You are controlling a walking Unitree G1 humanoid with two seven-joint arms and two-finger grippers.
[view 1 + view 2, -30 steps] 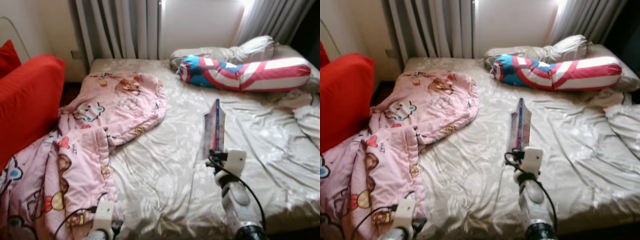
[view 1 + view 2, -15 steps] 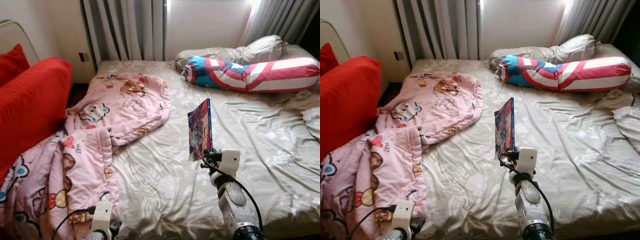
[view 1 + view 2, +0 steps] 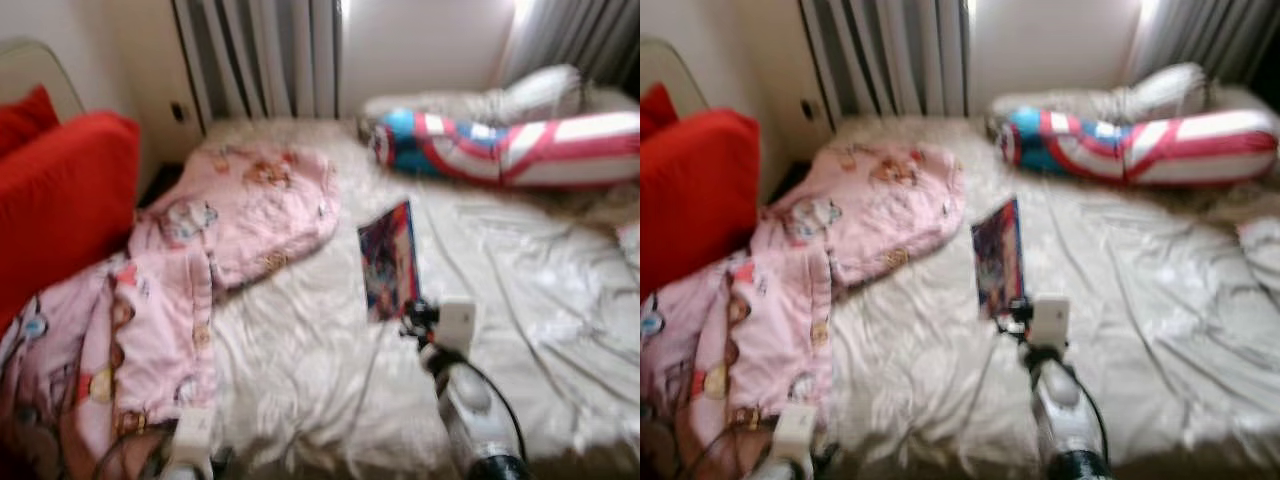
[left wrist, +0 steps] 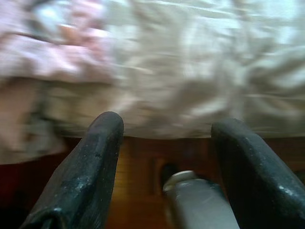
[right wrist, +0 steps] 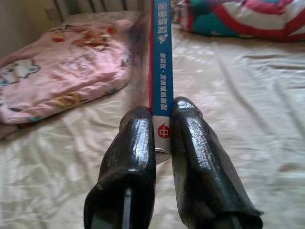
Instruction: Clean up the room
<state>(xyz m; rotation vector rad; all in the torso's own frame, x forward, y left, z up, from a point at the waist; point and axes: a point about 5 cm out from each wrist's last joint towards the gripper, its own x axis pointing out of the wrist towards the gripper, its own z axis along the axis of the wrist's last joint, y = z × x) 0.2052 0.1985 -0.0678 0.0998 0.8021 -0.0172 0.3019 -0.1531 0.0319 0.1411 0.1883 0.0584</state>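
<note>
My right gripper (image 5: pixel 162 129) is shut on the spine of a thin book (image 3: pixel 388 260) with a blue spine (image 5: pixel 161 57), held upright above the middle of the beige bed (image 3: pixel 520 290). The right arm (image 3: pixel 468 400) reaches up from the bed's near edge. My left gripper (image 4: pixel 164 148) hangs open and holds nothing, low at the bed's near left corner, above dark wooden floor. A pink cartoon-print quilt (image 3: pixel 220 220) lies crumpled across the left half of the bed and spills over its edge.
A red, white and blue bolster (image 3: pixel 510 145) and a beige pillow (image 3: pixel 530 92) lie at the head of the bed. A red sofa (image 3: pixel 60 200) stands on the left. Grey curtains (image 3: pixel 260 55) hang behind. The head views are blurred.
The camera view has shifted and blurred. The book has turned in my right gripper, from edge-on to showing its cover, and sits further left over the bed.
</note>
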